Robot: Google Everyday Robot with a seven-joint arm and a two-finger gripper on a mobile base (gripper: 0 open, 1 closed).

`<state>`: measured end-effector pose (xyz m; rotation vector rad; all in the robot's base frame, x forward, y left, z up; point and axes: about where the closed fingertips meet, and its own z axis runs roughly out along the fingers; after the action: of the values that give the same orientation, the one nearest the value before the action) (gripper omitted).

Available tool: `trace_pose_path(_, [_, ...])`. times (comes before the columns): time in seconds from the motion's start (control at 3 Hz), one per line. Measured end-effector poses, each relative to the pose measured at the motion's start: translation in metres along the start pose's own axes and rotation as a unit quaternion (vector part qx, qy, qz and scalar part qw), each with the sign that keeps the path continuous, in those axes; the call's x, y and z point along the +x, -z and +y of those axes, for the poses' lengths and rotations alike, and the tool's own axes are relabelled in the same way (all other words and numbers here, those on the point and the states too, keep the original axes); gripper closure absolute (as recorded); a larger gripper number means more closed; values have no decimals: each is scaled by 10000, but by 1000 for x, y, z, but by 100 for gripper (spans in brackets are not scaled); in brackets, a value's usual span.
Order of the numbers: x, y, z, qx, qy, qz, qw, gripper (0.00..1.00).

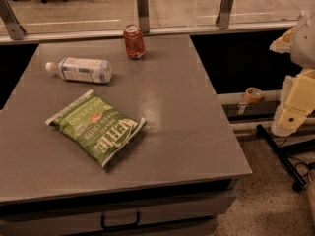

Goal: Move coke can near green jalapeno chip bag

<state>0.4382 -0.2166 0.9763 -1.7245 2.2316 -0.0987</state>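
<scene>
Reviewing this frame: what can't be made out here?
All in the camera view:
- tool: at the right edge, off the table; partly cut off by the picture's edge.
- coke can: upright at the table's far edge; lettering too small to read.
- water bottle: lying on its side; label print too small.
- green jalapeno chip bag: underside hidden against the table.

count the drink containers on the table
2: the coke can upright at the far edge, the water bottle on its side to its left. None look hidden. The gripper sits far right.
</scene>
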Motion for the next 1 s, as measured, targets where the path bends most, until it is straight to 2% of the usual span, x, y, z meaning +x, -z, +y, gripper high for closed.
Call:
trace_pose_path(0.33, [0, 0, 0, 1, 0, 0, 10000, 0])
trace_pose_path(0.67, [-11, -5, -16, 4, -99, -486, 9988, 0])
trace_pose_path(1.0, [-48, -18, -59, 27, -293, -1711, 9848, 0])
